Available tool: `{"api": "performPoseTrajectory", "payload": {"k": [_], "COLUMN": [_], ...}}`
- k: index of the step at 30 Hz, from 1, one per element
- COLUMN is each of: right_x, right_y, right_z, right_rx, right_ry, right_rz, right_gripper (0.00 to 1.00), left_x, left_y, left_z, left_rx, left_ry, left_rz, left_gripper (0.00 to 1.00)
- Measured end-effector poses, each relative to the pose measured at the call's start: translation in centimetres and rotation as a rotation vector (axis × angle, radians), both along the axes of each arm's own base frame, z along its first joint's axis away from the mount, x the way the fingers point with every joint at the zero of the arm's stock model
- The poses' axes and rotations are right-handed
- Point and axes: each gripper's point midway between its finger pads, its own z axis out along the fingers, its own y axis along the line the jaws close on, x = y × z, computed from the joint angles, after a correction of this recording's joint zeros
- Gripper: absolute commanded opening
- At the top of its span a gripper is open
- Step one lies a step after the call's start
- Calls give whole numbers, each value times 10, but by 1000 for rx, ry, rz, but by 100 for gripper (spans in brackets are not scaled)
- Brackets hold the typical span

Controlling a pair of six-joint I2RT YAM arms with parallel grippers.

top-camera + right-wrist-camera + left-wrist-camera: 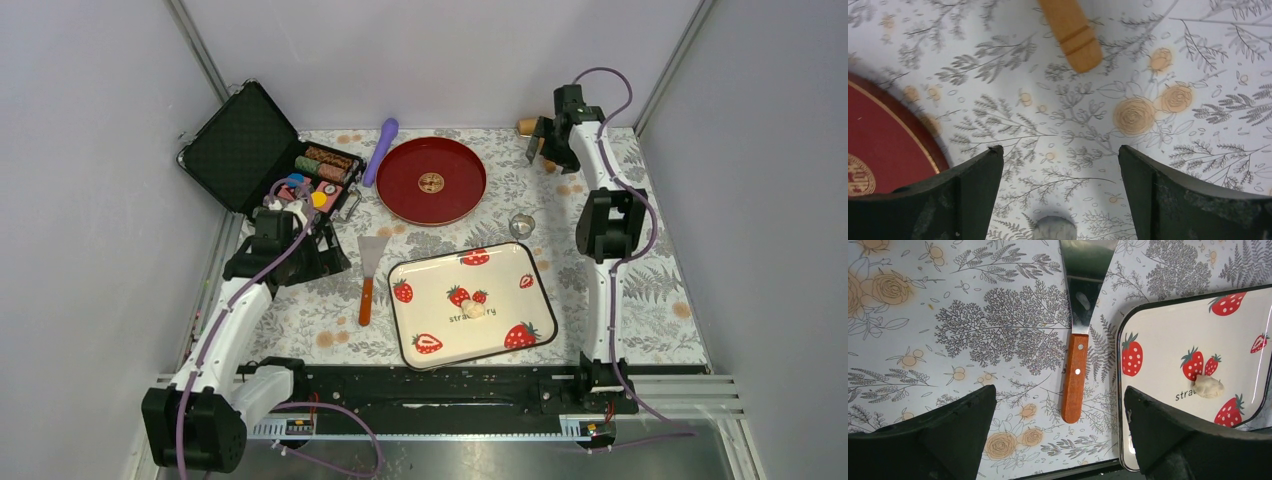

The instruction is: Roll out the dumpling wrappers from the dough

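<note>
Broadly, the desk wears a cloth printed with grey ferns and tan roses, and everything sits on it. At its far left corner an open black case leans its lid outward, with small coloured pieces packed in its base. Nearer the arms, right of centre, lies a cream tray with a dark rim and printed strawberries. Behind the tray sits a round red plate with a gold emblem at its middle. The left tool is just in front of the case, its two dark fingers spread wide and holding nothing; its wrist view looks down on a spatula that lies between the case and the tray, wooden handle toward the arms and metal blade away from them. The right tool reaches to the far right corner, likewise spread wide and empty, over bare cloth. A purple roller rests aslant just left of the plate. A wooden roller lies beyond the right tool's fingers, only part of it showing. A small clear glass cup stands between the plate and the tray's far right corner. The dough, a small pale lump, rests near the tray's centre, touching the printed lettering just below a pair of strawberries, well apart from both tools.
</note>
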Motion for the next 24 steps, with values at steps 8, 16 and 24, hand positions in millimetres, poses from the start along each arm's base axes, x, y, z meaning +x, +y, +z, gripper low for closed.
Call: {"api": "performPoseTrajectory", "payload": {"k": [8, 16, 24], "right_x": [5, 10, 9], "right_y": [-38, -44, -34], "right_z": [-29, -35, -35], "right_rx": [63, 99, 148], "right_ry": [54, 57, 63], "right_rz": [-101, -145, -122], "right_gripper": [88, 88, 88], "left_x": [0, -1, -1], "left_y": [-2, -3, -3], "left_z": [-11, -11, -10], "left_rx": [3, 1, -2], "left_ry": [50, 51, 45], "left_rz": [-8, -10, -13], "left_gripper": [99, 99, 99]}}
